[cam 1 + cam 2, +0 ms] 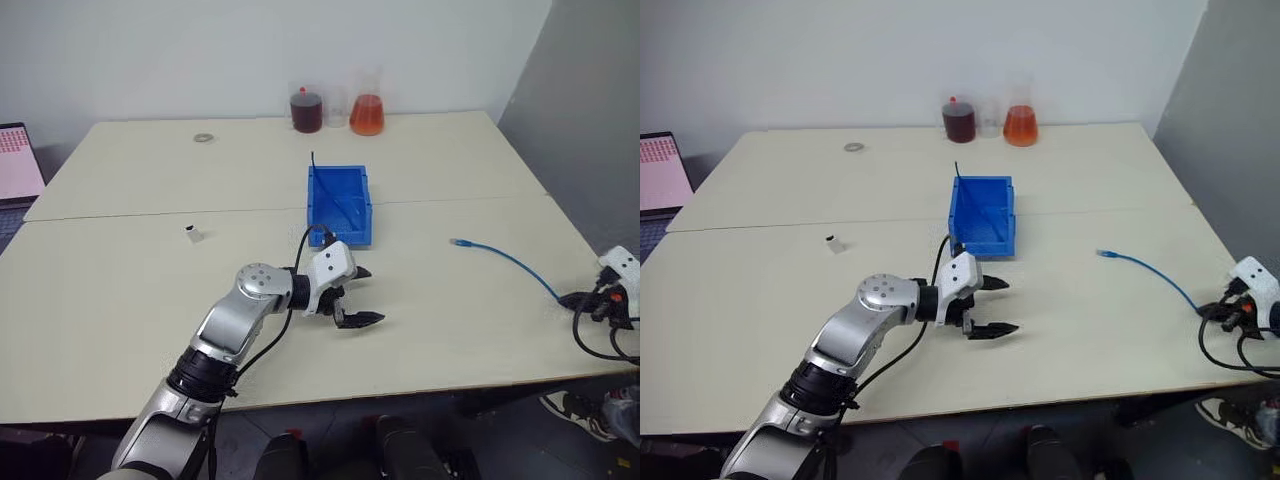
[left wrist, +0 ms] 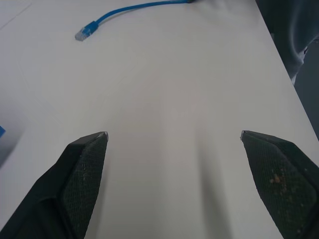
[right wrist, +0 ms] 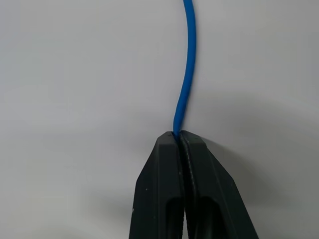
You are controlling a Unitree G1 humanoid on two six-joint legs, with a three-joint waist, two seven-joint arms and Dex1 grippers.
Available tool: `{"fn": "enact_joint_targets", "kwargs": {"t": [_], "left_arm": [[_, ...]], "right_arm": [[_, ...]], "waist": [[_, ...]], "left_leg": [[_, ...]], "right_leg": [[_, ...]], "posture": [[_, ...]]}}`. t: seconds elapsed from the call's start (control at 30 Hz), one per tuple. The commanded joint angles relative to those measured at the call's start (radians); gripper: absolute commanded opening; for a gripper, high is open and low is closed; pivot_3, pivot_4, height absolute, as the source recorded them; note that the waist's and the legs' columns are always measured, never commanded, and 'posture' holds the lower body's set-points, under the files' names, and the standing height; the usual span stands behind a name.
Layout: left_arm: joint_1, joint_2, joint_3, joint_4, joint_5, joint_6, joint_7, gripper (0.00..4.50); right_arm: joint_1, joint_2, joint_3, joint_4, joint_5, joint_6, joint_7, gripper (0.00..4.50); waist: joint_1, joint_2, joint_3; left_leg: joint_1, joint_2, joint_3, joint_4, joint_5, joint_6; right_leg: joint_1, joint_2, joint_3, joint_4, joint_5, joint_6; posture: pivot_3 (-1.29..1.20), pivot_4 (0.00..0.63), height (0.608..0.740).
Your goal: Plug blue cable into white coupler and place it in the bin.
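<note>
R gripper (image 3: 178,135) pinches blue cable (image 1: 505,257), plug end lying ahead of L gripper (image 1: 360,296), fingers spread wide, bin (image 1: 340,205) just beside.

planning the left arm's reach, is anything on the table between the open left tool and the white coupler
Nothing visible. The left tool hangs open in front of the bin; the white coupler lies apart from it across bare table.
</note>
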State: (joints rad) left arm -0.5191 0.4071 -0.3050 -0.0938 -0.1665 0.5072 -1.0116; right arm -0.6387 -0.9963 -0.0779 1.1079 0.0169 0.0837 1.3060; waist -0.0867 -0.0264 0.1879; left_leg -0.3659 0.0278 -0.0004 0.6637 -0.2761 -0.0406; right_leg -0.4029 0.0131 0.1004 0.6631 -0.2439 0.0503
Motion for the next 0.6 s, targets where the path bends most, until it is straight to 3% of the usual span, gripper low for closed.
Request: {"fn": "enact_joint_targets", "kwargs": {"t": [0.03, 0.13, 0.3, 0.47, 0.6], "left_arm": [[0.023, 0.042, 0.068, -0.094, -0.05, 0.034, 0.012, 4.5], [0.076, 0.117, 0.142, -0.168, -0.08, 0.073, 0.014, 4.5], [0.18, 0.19, 0.27, -0.287, -0.142, 0.142, 0.065, 4.5], [0.297, 0.226, 0.356, -0.407, -0.211, 0.224, 0.113, 4.5], [0.452, 0.219, 0.423, -0.515, -0.257, 0.272, 0.176, 4.5]], "right_arm": [[0.009, -0.024, -0.016, -0.162, 0.073, 0.137, 0.126, 0.02], [0.071, -0.057, -0.008, -0.383, 0.146, 0.302, 0.248, 0.02], [0.129, -0.07, -0.032, -0.651, 0.27, 0.541, 0.263, 0.02], [0.163, -0.032, -0.035, -0.836, 0.353, 0.65, 0.187, 0.02], [0.175, 0.076, -0.016, -0.988, 0.395, 0.694, 0.077, 0.02]], "waist": [[-0.003, 0.001, 0.0], [-0.007, 0.002, -0.001], [0.002, 0.002, 0.0], [0.004, 0.002, 0.0], [0.002, 0.002, 0.0]], "left_leg": [[0.0, 0.0, 0.0, 0.0, 0.0, 0.0], [0.0, 0.001, 0.001, -0.001, 0.0, 0.0], [-0.001, 0.001, -0.001, -0.001, 0.0, 0.0], [-0.002, 0.001, -0.001, -0.001, 0.0, 0.001], [-0.001, 0.002, -0.001, -0.001, -0.001, 0.0]], "right_leg": [[0.0, 0.0, 0.0, 0.0, 0.0, 0.0], [-0.001, 0.001, 0.001, 0.001, 0.0, -0.001], [-0.002, 0.0, 0.0, 0.0, -0.001, -0.001], [-0.002, 0.0, -0.001, -0.001, -0.001, -0.001], [-0.002, 0.0, -0.001, -0.001, -0.001, -0.001]], "posture": [[0.0, 0.15, 0.74], [0.0, 0.15, 0.74], [0.0, 0.15, 0.74], [0.0, 0.15, 0.74], [0.0, 0.15, 0.74]]}}
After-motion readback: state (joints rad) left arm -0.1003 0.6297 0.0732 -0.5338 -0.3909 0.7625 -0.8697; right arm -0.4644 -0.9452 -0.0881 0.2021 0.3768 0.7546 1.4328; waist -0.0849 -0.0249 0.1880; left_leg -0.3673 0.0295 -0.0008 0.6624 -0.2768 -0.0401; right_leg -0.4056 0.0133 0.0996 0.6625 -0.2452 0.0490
